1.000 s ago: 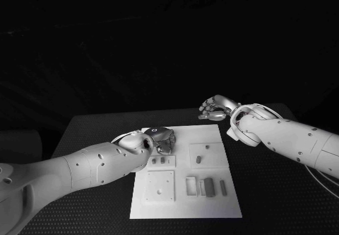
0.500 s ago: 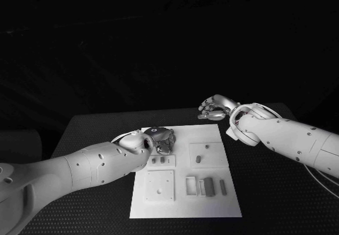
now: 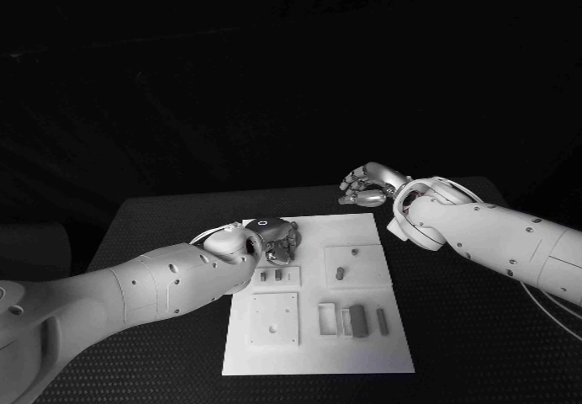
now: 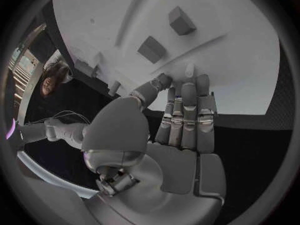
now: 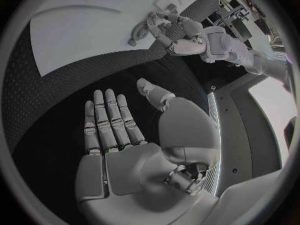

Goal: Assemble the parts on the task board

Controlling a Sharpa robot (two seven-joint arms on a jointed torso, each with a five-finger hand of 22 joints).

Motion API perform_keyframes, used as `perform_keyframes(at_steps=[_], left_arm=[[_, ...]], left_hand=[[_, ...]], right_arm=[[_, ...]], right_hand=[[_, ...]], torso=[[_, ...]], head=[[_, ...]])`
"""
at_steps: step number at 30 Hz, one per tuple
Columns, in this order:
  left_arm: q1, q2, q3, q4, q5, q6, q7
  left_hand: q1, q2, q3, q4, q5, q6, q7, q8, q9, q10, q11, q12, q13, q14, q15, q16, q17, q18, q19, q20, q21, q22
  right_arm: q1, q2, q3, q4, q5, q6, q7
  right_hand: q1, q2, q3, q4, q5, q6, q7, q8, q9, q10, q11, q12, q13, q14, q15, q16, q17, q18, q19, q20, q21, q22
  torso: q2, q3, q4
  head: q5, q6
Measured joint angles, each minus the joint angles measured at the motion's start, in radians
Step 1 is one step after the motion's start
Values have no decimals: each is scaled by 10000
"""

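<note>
The flat white rectangular task board (image 3: 364,358) lies at the middle of the black desk (image 3: 170,215), its long side running from 12 to 6 o'clock in the head view, so both arms can reach it from either side. The small grey block-shaped parts (image 3: 351,320) sit in recessed pockets: a pair near the board's centre at about 9 o'clock, one slim piece (image 3: 341,273) in the pocket at 3 o'clock, and a cluster of upright pieces toward 5 o'clock, likely sorted there for pickup.

The left silver hand (image 3: 277,237) hovers over the board's 11 o'clock corner. Its wrist view shows its fingers (image 4: 187,110) bent and side by side, tips toward the board near two of the grey blocks (image 4: 152,49), grasping nothing; I judge it is lining up a reach.

The right silver hand (image 3: 370,187) hangs off the board's 1 o'clock corner above the bare desk, released, fingers (image 5: 106,120) flat and extended, probably parked out of the way.
</note>
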Motion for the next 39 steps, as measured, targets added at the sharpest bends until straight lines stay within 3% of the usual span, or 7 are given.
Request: perform_keyframes(at_steps=[18, 30, 39], left_arm=[[-34, 65, 15, 2, -26, -52, 34], [-20, 104, -42, -34, -35, -38, 26], [-62, 104, -62, -37, -43, -172, 56]], left_hand=[[-31, 31, 27, 27, 0, 23, -24, -1, -36, 134, -1, -84, -13, 44, -28, 135, 9, 0, 41, -32, 83, -2], [24, 188, 82, 29, 1, 423, -92, 151, -35, 502, -145, -79, 76, 178, -143, 183, 8, 0, 124, -89, 233, -3], [50, 403, 173, 5, -30, 901, -292, 347, -23, 1040, -323, -44, 194, 445, -374, 275, -27, -3, 296, -259, 489, 7]], right_arm=[[0, 8, 0, 0, 1, 4, 7], [0, 2, 0, 6, 2, 7, 10], [-1, 15, 0, 0, 4, 10, 13]], right_hand=[[0, 0, 0, 0, 0, 0, 0, -1, -8, 0, 0, 0, 0, 0, 0, 0, -10, 0, 0, 0, -41, 9], [0, 0, 0, 0, 0, 0, 0, -1, -7, -1, 0, 0, 0, 0, 0, 0, -14, 0, 0, 0, -40, 17], [0, 0, 0, 0, 0, 0, 0, -2, -17, -1, 0, -39, 0, 0, 0, 0, -19, 0, 0, 0, -40, 28]], torso=[[2, 9, 1], [1, 10, -5], [1, 0, 1]], head=[[-21, -58], [-56, -101], [-75, -137]])
